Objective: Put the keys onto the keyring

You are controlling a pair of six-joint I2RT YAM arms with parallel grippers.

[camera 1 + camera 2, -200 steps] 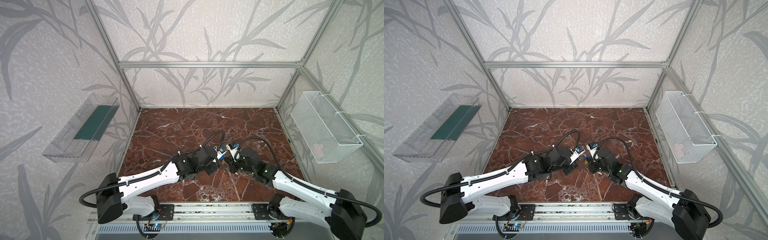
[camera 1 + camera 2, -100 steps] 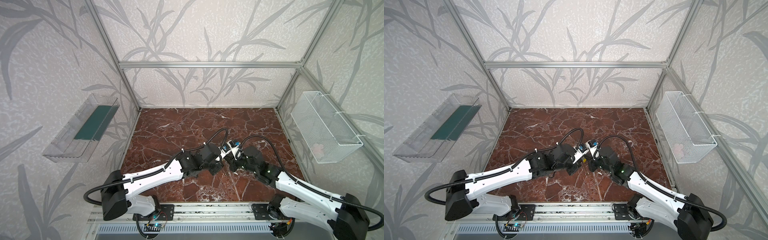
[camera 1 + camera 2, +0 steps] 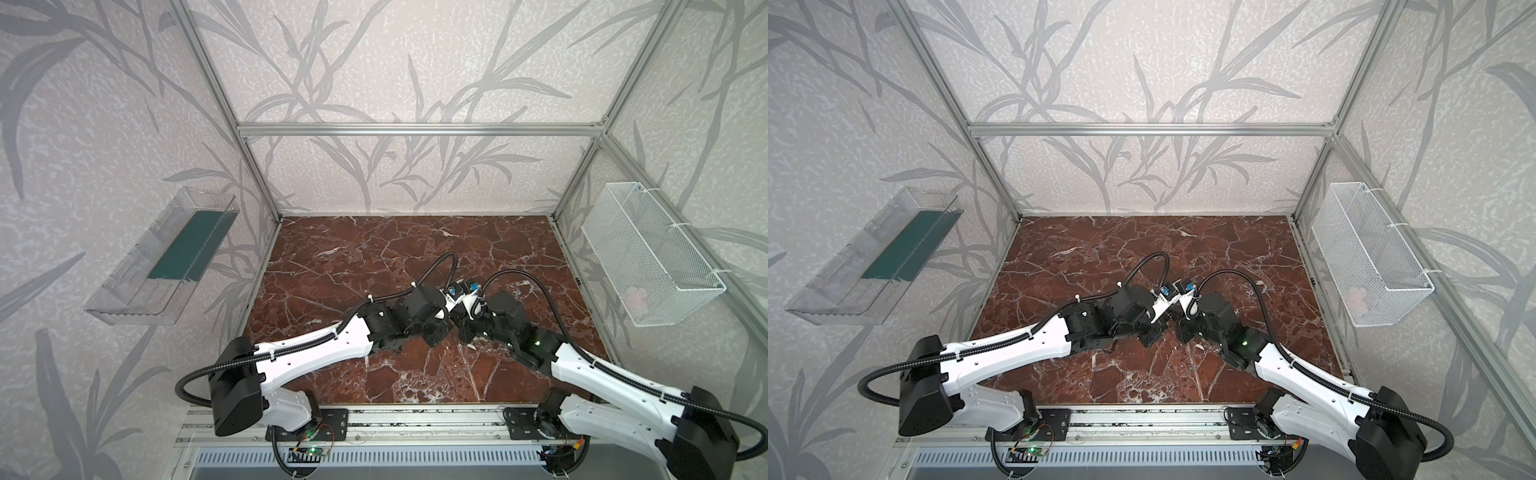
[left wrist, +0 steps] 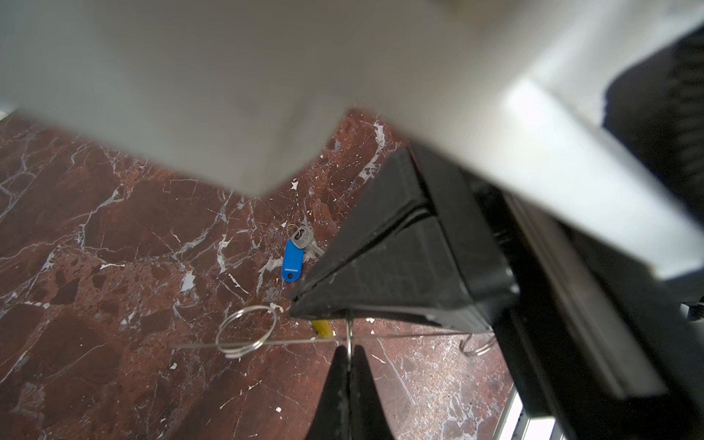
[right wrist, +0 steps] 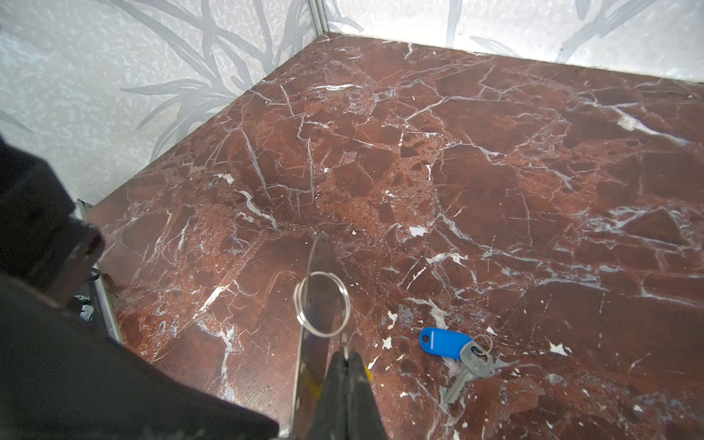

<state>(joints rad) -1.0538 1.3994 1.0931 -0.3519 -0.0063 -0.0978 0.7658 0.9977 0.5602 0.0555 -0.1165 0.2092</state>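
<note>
Two keys on the sheet; positions? (K.)

Blue-tagged key lies flat on the marble tabletop, silver blade beside its tag. It is near the right gripper but apart from it, off to one side of the tips. Yellow-tagged key: only a sliver of yellow shows, just beyond the left gripper and beside the right one's fingers. Can't tell if it rests on the table. (R.)

Keyring? (K.)

Wire split keyring stands just ahead of the right gripper's tips, looped around a thin flat plate that runs past those tips. In the left wrist view the plate is edge-on, crossing just ahead of the left gripper, with the keyring off to the side. (R.)

Jaws? (K.)

Both pairs pressed together. Left pinches a small wire loop, seen edge-on, reaching to the right fingers. Right shows a short bit of wire at its tips, touching the keyring's rim; possibly that same loop, view too tight to say. In both top views the two grippers meet near the table's middle, tips hidden. (R.)
</note>
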